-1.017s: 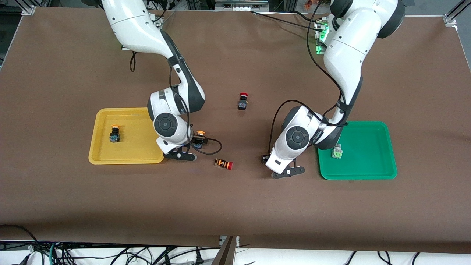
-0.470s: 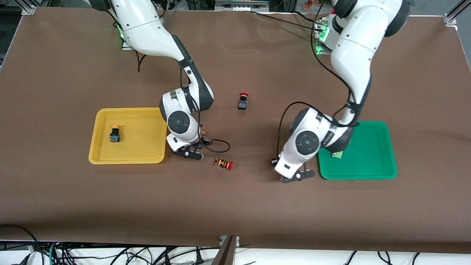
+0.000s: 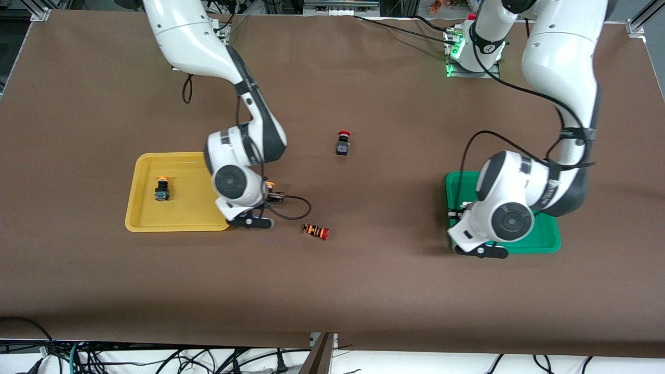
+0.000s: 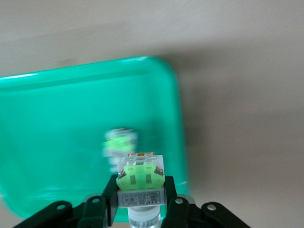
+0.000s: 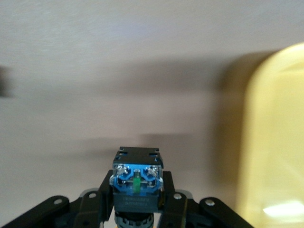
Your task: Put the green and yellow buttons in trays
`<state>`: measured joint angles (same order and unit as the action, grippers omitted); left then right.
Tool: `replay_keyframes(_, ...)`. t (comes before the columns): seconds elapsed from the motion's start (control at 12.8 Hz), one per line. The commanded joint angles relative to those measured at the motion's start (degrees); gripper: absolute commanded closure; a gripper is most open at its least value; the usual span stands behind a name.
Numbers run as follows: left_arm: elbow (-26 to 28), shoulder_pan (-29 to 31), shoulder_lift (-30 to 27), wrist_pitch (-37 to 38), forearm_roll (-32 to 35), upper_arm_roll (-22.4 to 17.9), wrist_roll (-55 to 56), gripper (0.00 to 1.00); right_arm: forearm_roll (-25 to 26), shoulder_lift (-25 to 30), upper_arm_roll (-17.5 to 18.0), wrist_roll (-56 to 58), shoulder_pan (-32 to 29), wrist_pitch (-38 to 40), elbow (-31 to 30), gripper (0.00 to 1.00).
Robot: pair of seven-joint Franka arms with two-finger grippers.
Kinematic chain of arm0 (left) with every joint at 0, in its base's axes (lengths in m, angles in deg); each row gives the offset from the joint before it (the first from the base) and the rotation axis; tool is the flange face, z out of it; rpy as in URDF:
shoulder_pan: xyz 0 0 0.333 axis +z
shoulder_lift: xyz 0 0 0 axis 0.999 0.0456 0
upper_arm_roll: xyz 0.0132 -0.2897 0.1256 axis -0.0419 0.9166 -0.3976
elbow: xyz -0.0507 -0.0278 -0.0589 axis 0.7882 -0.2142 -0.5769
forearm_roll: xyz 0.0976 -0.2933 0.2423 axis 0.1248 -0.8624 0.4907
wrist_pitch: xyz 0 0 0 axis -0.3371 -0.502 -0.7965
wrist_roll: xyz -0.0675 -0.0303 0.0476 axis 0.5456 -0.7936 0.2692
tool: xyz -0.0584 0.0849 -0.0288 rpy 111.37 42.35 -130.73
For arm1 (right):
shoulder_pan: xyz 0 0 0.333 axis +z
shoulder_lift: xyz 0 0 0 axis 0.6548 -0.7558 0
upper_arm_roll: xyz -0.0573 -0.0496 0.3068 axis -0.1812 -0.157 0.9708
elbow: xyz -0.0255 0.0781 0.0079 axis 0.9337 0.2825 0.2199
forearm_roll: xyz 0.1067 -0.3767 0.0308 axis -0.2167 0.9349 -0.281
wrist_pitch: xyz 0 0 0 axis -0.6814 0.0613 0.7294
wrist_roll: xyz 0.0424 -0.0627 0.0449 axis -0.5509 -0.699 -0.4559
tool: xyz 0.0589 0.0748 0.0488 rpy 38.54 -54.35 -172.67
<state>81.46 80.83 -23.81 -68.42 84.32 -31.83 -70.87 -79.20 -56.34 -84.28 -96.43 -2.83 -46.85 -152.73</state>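
My left gripper (image 4: 141,187) is shut on a pale grey button with a green face (image 4: 140,178). It hangs over the green tray (image 4: 57,118) at the end toward the right arm (image 3: 460,210). A second green button (image 4: 119,142) lies in that tray, hidden by the arm in the front view. My right gripper (image 5: 137,190) is shut on a black-bodied button (image 5: 137,183); its orange-yellow cap (image 3: 270,184) shows over the table just beside the yellow tray (image 3: 176,224). Another yellow-capped button (image 3: 162,189) stands in the yellow tray.
A black switch with a red cap (image 3: 343,143) stands mid-table. A red-capped switch with an orange-striped body (image 3: 316,231) lies on the table nearer the front camera, close to my right gripper. The green tray's rim (image 3: 540,245) shows past my left arm.
My left arm has swung from the table toward the left arm's end and now holds its button over the green tray. My right gripper has shifted slightly toward the yellow tray.
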Motion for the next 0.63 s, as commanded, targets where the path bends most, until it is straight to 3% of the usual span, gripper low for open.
replay_keyframes(0.0,5.8,5.3,-2.3,-1.4,5.2,0.4,-8.8,0.94,-0.3,1.6,-5.4,13.1,-1.4,5.8,-2.2,1.0)
replay_keyframes(0.23,19.5,13.0,-5.7,-18.9,6.1,1.3,-15.3,0.93,-0.6,1.9,-10.2,21.9,-1.4,5.4,-7.3,1.0)
replay_keyframes(0.31,21.9,13.2,-5.8,-21.9,5.2,1.6,-15.2,0.83,-0.6,2.6,-10.5,23.0,-1.4,3.9,-9.7,1.0)
replay_keyframes(0.39,22.0,13.0,-5.8,-22.0,5.1,2.3,-14.7,0.33,-0.6,3.5,-10.5,23.0,-1.4,0.9,-12.7,1.0)
replay_keyframes(0.47,21.9,13.7,-5.8,-22.0,5.1,2.4,-14.0,0.0,-0.6,3.9,-10.5,23.1,-1.4,-2.2,-15.1,1.0)
replay_keyframes(0.55,21.6,13.9,-6.3,-21.6,5.1,2.5,-14.1,0.0,-0.6,3.8,-10.5,23.1,-1.5,-2.6,-15.1,0.76)
